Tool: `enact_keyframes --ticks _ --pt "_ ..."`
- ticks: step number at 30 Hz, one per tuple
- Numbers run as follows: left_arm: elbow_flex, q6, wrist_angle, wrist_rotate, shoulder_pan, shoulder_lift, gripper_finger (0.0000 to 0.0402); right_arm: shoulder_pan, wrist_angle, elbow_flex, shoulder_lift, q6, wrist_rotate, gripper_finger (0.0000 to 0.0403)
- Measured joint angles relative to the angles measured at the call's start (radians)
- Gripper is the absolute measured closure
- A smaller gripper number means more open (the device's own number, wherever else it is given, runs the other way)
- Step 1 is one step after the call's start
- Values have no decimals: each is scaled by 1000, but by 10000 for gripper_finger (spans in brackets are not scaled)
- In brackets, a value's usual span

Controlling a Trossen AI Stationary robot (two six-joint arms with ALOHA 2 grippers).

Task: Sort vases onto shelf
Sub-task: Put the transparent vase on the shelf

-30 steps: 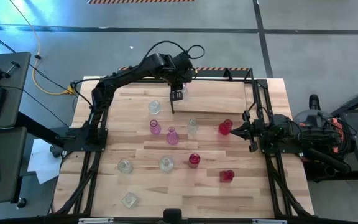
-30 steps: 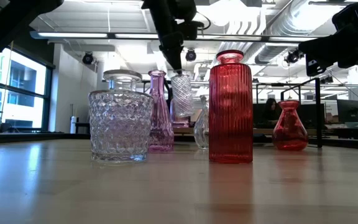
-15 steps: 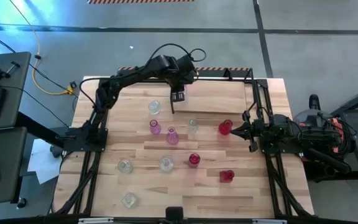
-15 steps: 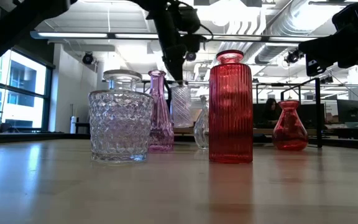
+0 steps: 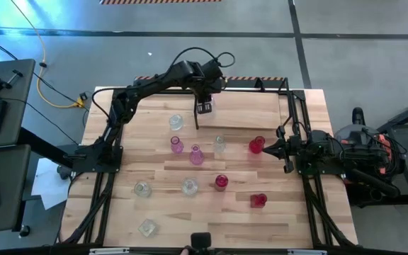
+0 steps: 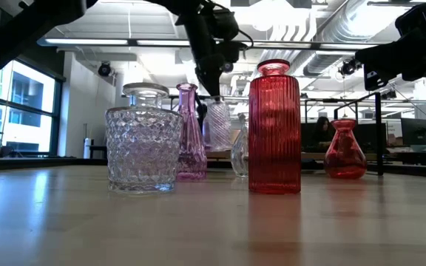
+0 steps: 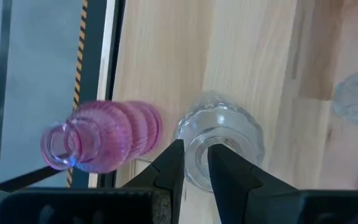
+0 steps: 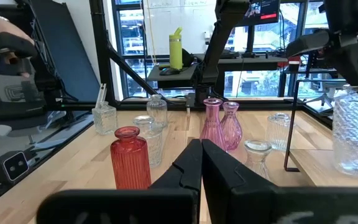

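Wooden table (image 5: 275,219): at its far edge the left gripper (image 7: 194,163) reaches down to a clear vase's (image 7: 222,140) rim with 2 narrow fingers (image 7: 229,177) slightly open; right gripper (image 8: 201,163) closed, empty.

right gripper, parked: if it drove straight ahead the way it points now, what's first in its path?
Judging by its wrist view, the shut right gripper points across the table at the pink vases. A small clear vase stands nearer, just off the line, so it could be clipped first; depth is hard to judge.

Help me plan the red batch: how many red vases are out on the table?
3 red vases: one beside the right gripper, one mid-table, one right of that toward the front edge. None looks hidden.
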Motion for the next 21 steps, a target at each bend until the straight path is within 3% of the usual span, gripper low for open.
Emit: enact_keyframes --ticks 10,21 --pt "3 1 3 36 0 -1 281 0 0 0 0 0 0 402" --pt "3 9 5 -21 -3 -2 279 0 0 0 0 0 0 402"
